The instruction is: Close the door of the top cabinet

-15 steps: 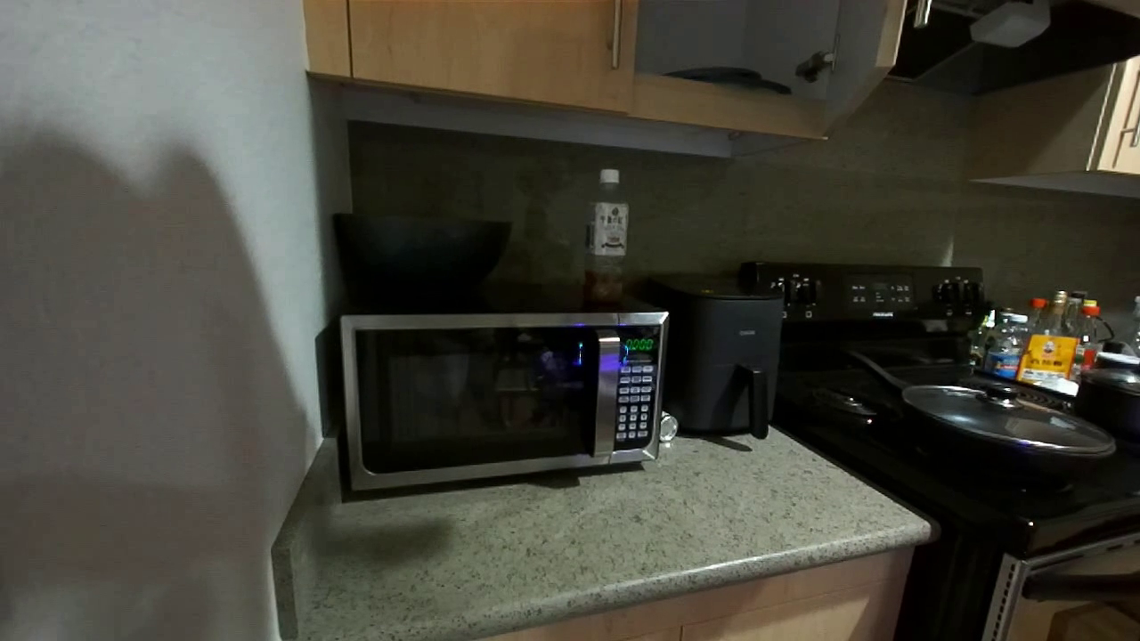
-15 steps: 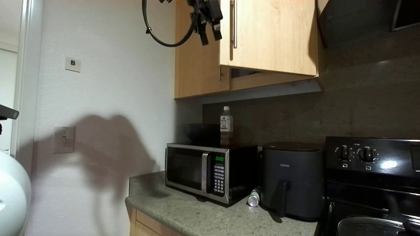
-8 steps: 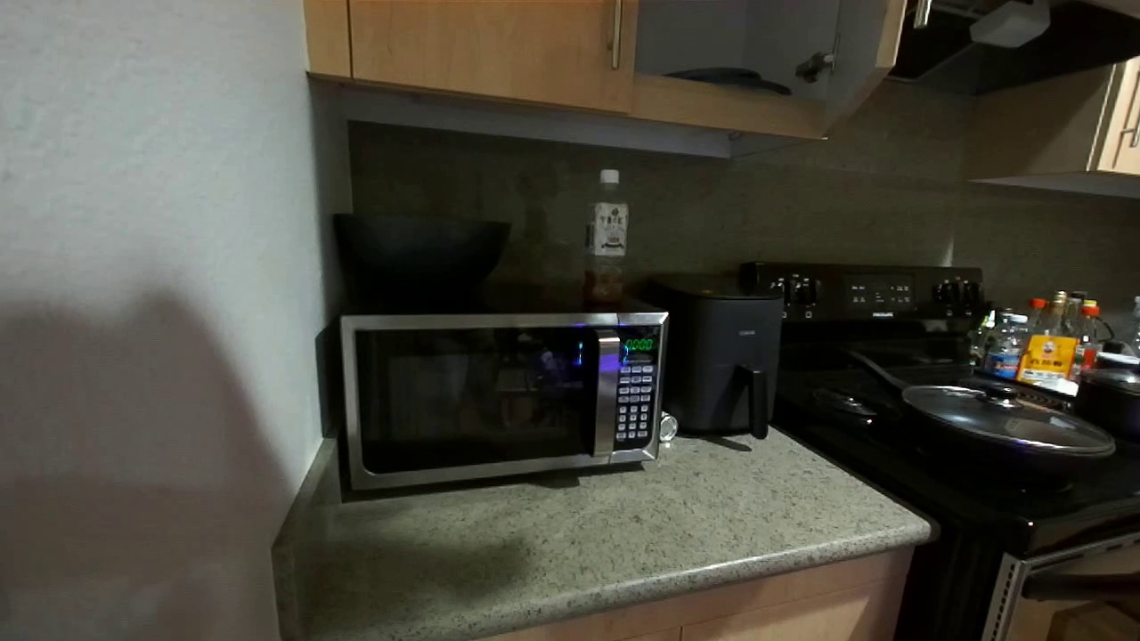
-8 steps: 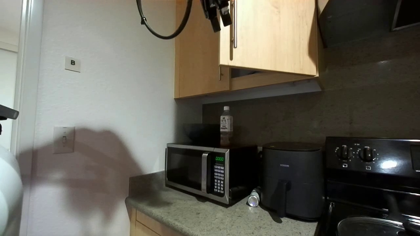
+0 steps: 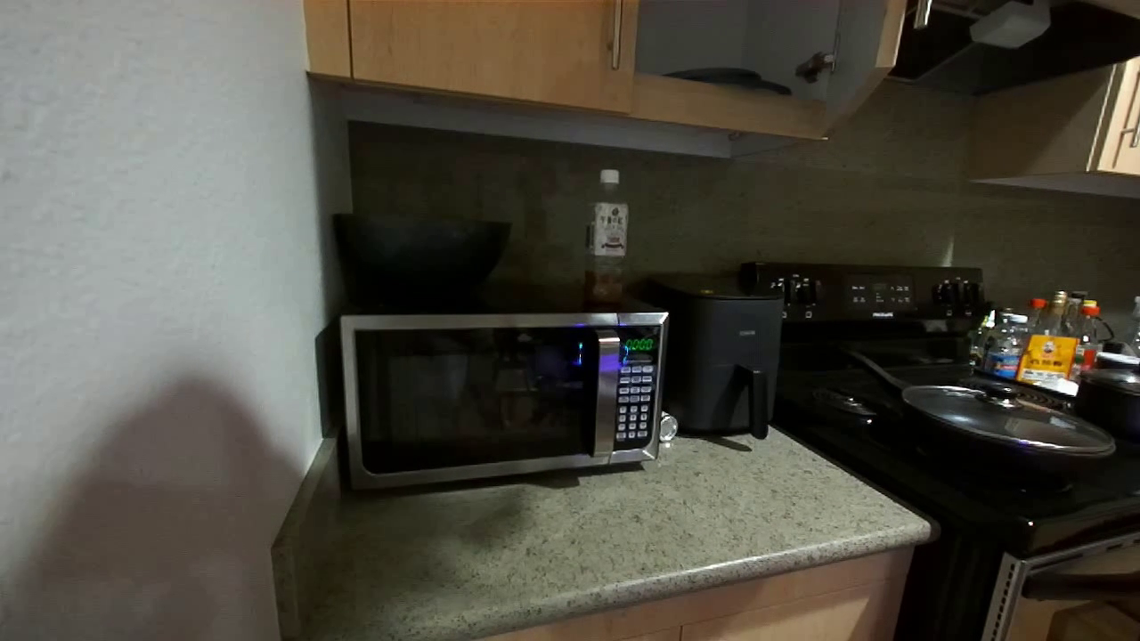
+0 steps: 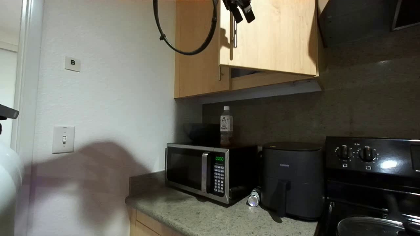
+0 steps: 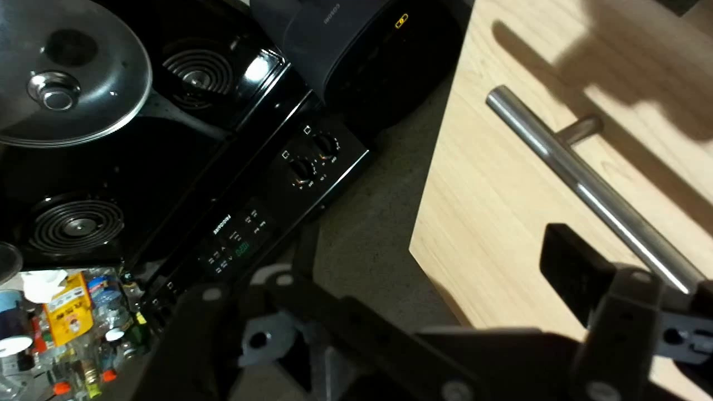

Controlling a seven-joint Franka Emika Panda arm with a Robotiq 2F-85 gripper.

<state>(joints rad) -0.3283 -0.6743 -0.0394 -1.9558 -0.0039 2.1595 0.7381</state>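
- Up over the counter (image 5: 712, 525), in an exterior view, the top cabinet (image 5: 730, 107) has its door (image 5: 864, 53) standing open. That is what I must shut. A dark flat thing (image 5: 730, 78) inside could block it if it stuck out. I count one open door, one shut wide door (image 5: 490, 49), one microwave (image 5: 472, 401), one bowl (image 5: 419, 254), one bottle (image 5: 610, 233), one air fryer (image 5: 721, 356).
- By the door handle (image 6: 235, 37), in an exterior view, my fingers (image 6: 249, 16) are spread apart and hold nothing. If I slide sideways, I might hook the door handle and pull the door more open. My one cable (image 6: 188, 53) could snag too.
- From the wrist view, pushing too hard could make the door bang. I cannot tell if I touch it. I count two fingers, one door handle, one lidded pan (image 7: 72, 83) and two bare coils (image 7: 195, 78).
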